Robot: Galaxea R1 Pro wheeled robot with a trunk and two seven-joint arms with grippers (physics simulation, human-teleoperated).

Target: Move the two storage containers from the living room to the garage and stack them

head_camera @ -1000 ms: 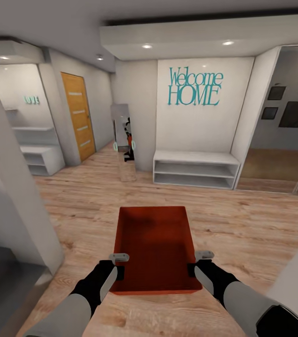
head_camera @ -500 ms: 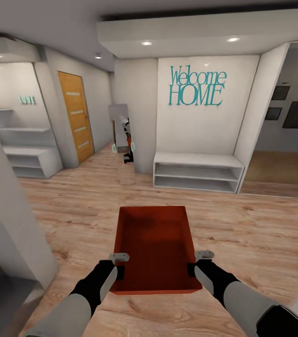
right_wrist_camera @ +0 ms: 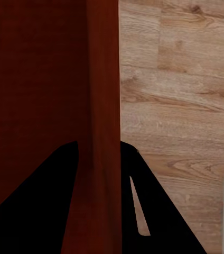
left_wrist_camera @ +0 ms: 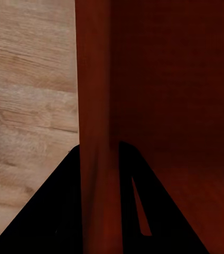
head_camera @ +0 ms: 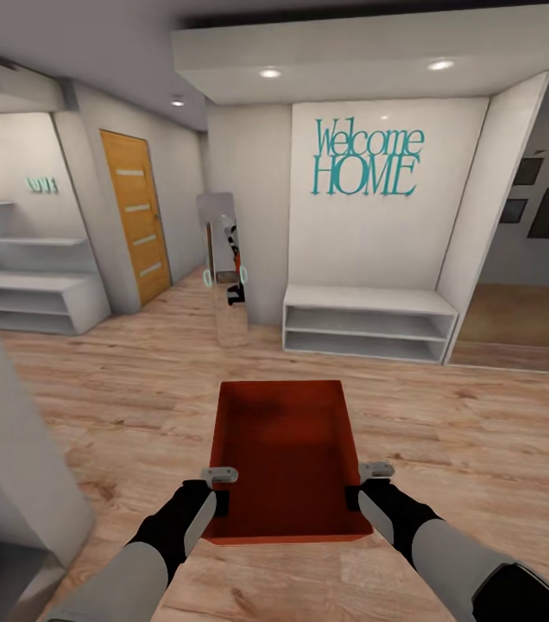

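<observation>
One red-orange open-top storage container [head_camera: 285, 453] hangs in front of me above the light wood plank floor, empty inside. My left gripper [head_camera: 219, 499] is shut on its left wall near the near corner. My right gripper [head_camera: 354, 497] is shut on its right wall. In the left wrist view the red wall [left_wrist_camera: 93, 132] runs between the two dark fingers [left_wrist_camera: 54, 211] of that gripper. The right wrist view shows the same pinch on the other wall [right_wrist_camera: 102, 132], with wood planks beside it.
I am in an entry hall. Ahead stands a white low shelf bench [head_camera: 368, 324] under teal "Welcome HOME" lettering. A standing mirror [head_camera: 225, 268] leans at a wall corner. An orange door [head_camera: 136, 216] and white shelving [head_camera: 37, 294] lie left, a pale wall corner [head_camera: 15, 466] near left.
The whole view has shifted: the bench wall looms slightly larger and the near-left wall corner has slid outward. The container and both grippers keep the same place in the picture.
</observation>
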